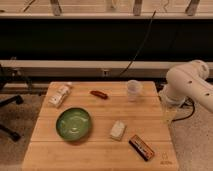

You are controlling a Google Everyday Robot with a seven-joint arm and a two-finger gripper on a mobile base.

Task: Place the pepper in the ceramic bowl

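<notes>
While the round green glazed ceramic bowl (74, 123) sat left on the wooden table (45, 150), the slender dark-red pepper (99, 94) lay apart, farther back and rightward; the end effector (168, 113) hung off the table's right edge, its state impossible to tell.

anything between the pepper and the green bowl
No: in the camera view only bare table lies between the pepper and the ceramic bowl. The gripper hangs by the table's right edge.
</notes>
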